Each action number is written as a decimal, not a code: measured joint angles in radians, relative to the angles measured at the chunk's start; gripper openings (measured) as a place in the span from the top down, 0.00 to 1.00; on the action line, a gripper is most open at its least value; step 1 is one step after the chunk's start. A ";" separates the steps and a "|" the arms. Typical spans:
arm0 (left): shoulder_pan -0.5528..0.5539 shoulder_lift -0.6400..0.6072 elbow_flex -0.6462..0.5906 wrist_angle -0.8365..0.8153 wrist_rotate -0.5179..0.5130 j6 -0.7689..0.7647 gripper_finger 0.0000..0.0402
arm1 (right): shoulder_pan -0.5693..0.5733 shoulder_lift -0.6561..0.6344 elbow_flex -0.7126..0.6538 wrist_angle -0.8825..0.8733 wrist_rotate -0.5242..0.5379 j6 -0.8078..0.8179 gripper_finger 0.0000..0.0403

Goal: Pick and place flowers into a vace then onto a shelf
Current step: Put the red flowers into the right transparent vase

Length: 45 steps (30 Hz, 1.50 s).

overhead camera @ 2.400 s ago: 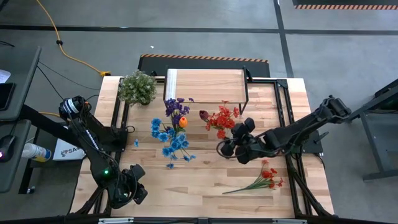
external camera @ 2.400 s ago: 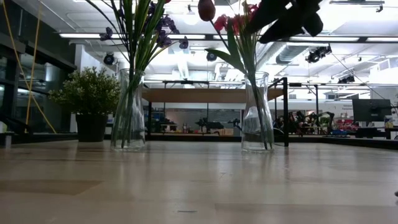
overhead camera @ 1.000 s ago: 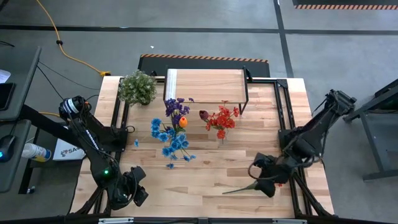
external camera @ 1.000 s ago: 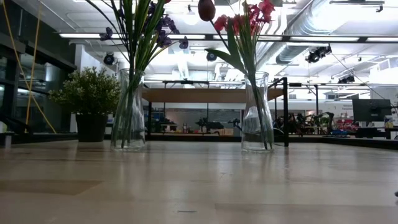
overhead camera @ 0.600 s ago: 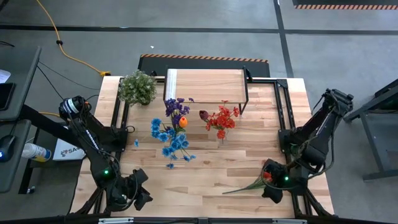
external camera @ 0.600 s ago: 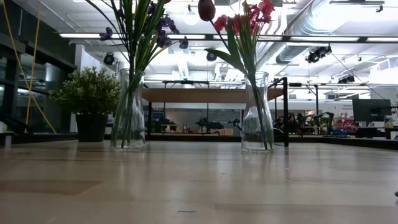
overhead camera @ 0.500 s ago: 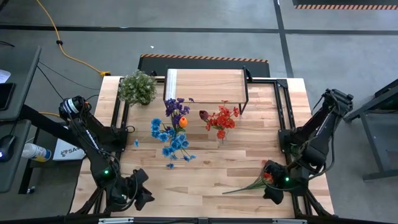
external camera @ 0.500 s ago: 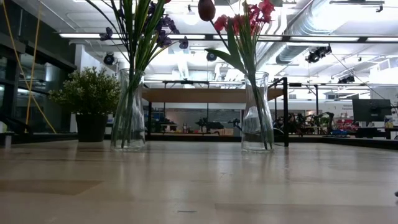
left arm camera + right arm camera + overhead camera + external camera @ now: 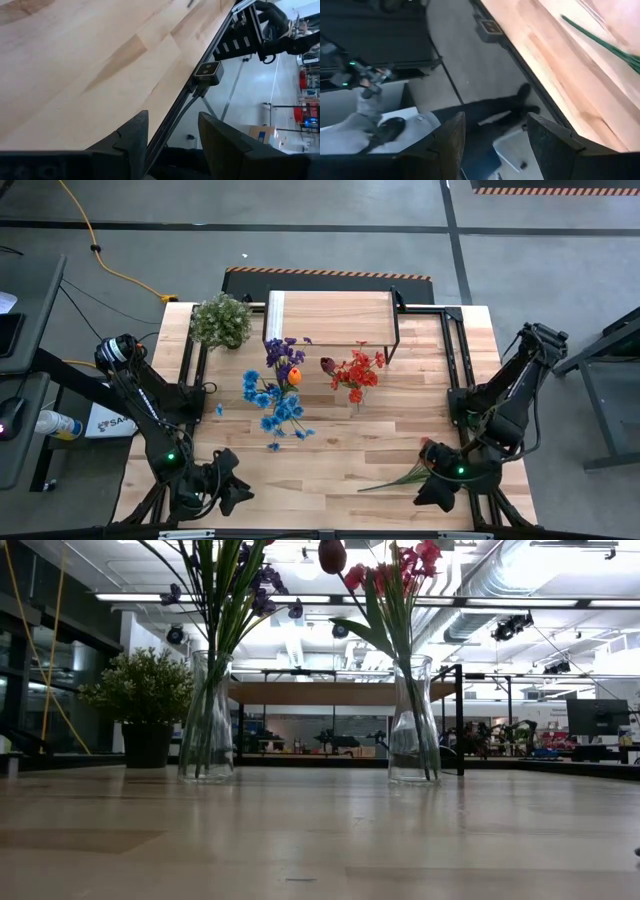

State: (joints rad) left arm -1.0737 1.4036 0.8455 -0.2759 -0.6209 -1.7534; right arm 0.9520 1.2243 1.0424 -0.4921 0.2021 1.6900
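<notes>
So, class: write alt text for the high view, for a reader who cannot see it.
Two vases of flowers stand mid-table before the shelf; one red flower lies near the right gripper. The left gripper waits at the near-left edge.

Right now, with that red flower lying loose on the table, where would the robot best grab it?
Probably on the bare green stem, coming straight down from above. The red flower lies flat on the table, stem pointing toward the left arm, blooms beside the right gripper. The thin stem suits two fingers; the blooms would crush.

Right arm dropped back to the near edge!
The right gripper (image 9: 432, 492) swung from the red-flower vase (image 9: 412, 722) down beside the loose red flower (image 9: 405, 477).
</notes>
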 joint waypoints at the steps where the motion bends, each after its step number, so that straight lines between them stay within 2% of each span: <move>1: 0.000 0.000 0.000 0.006 -0.001 -0.001 0.48 | 0.000 0.000 0.000 0.010 0.008 -0.011 0.50; 14: 0.010 0.060 0.000 0.287 -0.095 0.153 0.49 | -0.002 0.021 0.000 0.019 0.096 -0.053 0.48; 21: 0.054 0.072 0.003 0.544 -0.046 0.374 0.49 | -0.034 0.052 0.000 0.020 0.121 -0.061 0.49; 26: 0.053 0.072 0.072 0.523 -0.045 0.475 0.49 | -0.043 0.075 0.000 0.103 0.151 -0.106 0.49; 33: 0.044 0.072 0.163 0.357 -0.042 0.470 0.49 | -0.042 0.085 0.000 0.187 0.144 -0.128 0.49; 40: 0.017 0.127 0.210 0.325 -0.041 0.459 0.49 | -0.040 0.085 0.000 0.323 0.126 -0.123 0.48; 45: 0.017 0.175 0.209 0.318 -0.039 0.398 0.49 | -0.033 0.085 0.000 0.403 0.105 -0.043 0.47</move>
State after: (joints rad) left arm -1.0569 1.5784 1.0546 0.0425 -0.6594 -1.3551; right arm 0.9188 1.3098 1.0424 -0.0890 0.3075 1.6470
